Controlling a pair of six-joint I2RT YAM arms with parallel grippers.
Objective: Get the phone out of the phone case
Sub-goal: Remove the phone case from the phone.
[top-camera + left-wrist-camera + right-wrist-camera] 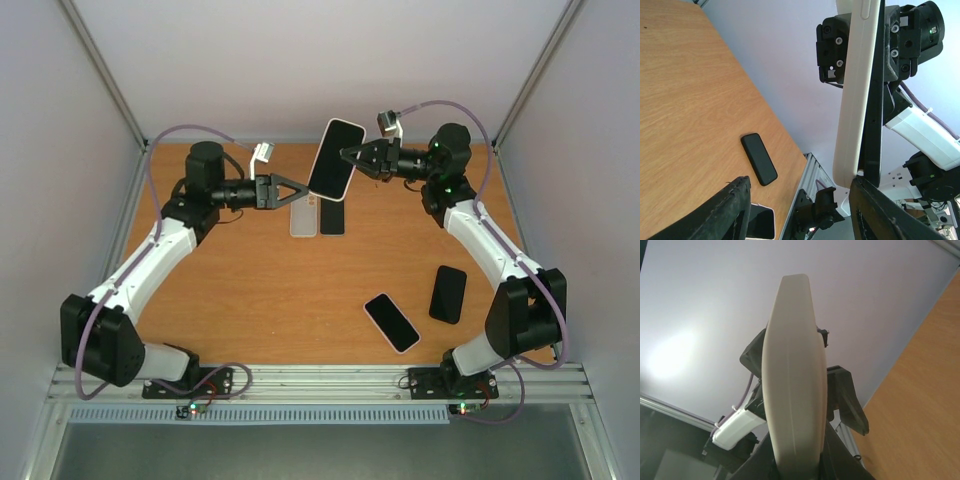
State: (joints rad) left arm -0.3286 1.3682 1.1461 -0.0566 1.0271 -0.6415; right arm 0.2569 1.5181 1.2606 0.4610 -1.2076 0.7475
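Note:
A phone in a white case (336, 160) hangs in the air over the back of the table. My right gripper (348, 155) is shut on its right edge. In the right wrist view the case (795, 385) stands edge-on between my fingers (840, 460). My left gripper (303, 190) is open at the phone's lower left. In the left wrist view the case (852, 100) rises just above my right finger (880, 210), touching or nearly touching it. My left finger (725, 210) stands far off. The black screen side (872, 115) faces the top external camera.
A pale empty case (303, 218) and a black phone (332, 215) lie on the wooden table (250, 290) under the held phone. Another black phone (448, 293) and a white-cased phone (391, 322) lie at front right. Both also show in the left wrist view (759, 158) (760, 222).

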